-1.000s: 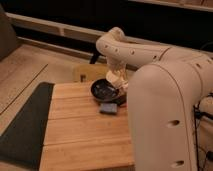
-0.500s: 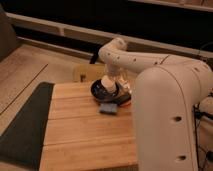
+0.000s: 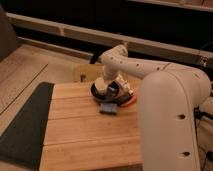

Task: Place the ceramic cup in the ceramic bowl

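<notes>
The black ceramic bowl (image 3: 101, 93) sits at the far side of the wooden table (image 3: 85, 130). My white-cream wrist is over the bowl, right at the end of my arm. My gripper (image 3: 109, 86) is just above the bowl. My white arm comes in from the right and hides the bowl's middle and upper left part.
A flat blue-grey block (image 3: 108, 108) lies just in front of the bowl. An orange flat item (image 3: 129, 100) shows to the bowl's right. A tan round object (image 3: 86, 73) stands behind the table. A dark mat (image 3: 25, 125) lies to the left.
My arm's end has moved down and a little left, bringing my wrist lower over the bowl.
</notes>
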Motion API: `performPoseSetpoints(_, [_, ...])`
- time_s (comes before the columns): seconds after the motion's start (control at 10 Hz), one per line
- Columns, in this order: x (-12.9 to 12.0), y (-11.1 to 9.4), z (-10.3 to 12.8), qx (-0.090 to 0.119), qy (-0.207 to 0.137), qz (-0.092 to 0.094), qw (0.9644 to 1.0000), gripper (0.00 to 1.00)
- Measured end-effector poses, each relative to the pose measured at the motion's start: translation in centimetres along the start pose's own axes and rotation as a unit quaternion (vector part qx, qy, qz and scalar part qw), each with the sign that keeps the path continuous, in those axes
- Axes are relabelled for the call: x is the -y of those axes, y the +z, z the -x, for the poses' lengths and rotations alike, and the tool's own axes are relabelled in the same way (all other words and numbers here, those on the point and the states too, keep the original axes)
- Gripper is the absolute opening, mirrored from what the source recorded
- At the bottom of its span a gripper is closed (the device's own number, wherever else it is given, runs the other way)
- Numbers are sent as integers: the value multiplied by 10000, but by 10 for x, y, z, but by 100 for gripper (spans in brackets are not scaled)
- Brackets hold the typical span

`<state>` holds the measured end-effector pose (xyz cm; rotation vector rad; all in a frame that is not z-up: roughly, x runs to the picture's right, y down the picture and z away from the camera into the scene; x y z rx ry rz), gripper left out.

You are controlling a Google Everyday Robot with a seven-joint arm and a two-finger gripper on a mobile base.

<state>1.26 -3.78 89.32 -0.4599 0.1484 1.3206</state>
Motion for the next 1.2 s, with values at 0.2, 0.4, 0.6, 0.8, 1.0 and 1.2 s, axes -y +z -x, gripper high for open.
performPoseSetpoints(0.2, [-1, 0, 0, 10, -4, 47, 10000, 30])
performPoseSetpoints(0.4, [-3, 1, 0, 9, -12, 52, 10000, 30])
performPoseSetpoints(0.6, [-3, 1, 0, 9, -13, 51, 10000, 48])
performPoseSetpoints(0.8, [-3, 1, 1, 9, -15, 51, 10000, 69])
performPoseSetpoints(1.0, [-3, 1, 1, 9, -15, 50, 10000, 80])
performPoseSetpoints(1.2, [-3, 1, 1, 10, -14, 49, 10000, 80])
